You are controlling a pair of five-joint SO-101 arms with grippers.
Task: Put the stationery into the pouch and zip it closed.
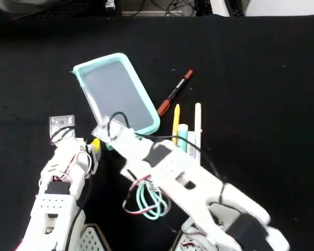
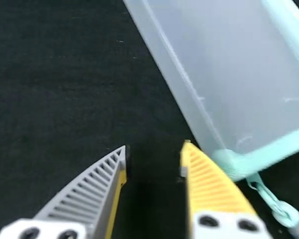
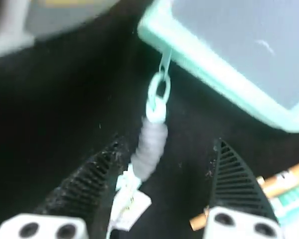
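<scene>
As I watch from the remote desk, the mint-edged pouch point(image 1: 114, 91) lies flat on the black table point(image 1: 261, 78), at about 11 o'clock from the table's centre in the high view. My left gripper point(image 2: 154, 152) stands with jaws moderately apart and nothing between them, its yellow finger point(image 2: 209, 184) just beside the pouch's near corner. My right gripper point(image 3: 167, 145) has jaws spread wide, with the zipper pull point(image 3: 150, 147) lying between them, unpinched. A brown marker point(image 1: 174, 93), yellow pen point(image 1: 176, 121), mint pen point(image 1: 182, 135) and white pen point(image 1: 198, 123) lie on the table at 4 o'clock from the pouch, outside it.
</scene>
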